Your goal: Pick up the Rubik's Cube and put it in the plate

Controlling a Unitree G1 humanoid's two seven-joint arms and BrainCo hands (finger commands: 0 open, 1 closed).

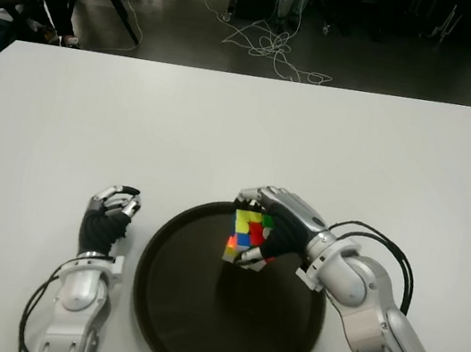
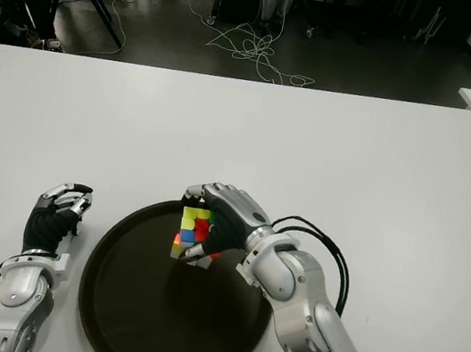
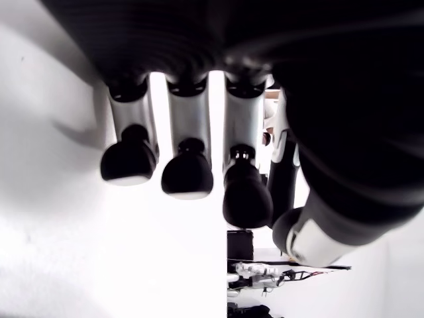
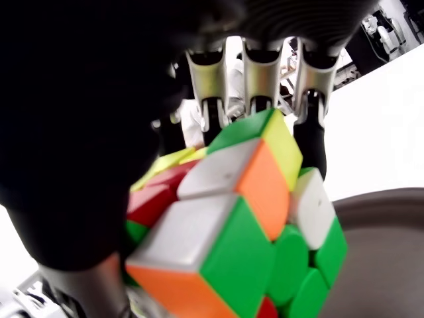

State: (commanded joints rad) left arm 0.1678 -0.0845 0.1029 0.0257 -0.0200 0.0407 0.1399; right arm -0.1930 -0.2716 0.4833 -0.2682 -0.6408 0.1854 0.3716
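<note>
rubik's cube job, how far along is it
Done: the pickup. The right hand is shut on the Rubik's Cube, fingers wrapped over it in the right wrist view. In hand: the cube is held over the far part of the dark plate; whether it touches the plate is unclear. Left: lower it and let go. The left hand shows beside the plate's left rim, holding nothing.

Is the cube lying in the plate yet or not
Not yet. The right hand grips the Rubik's Cube over the plate.
</note>
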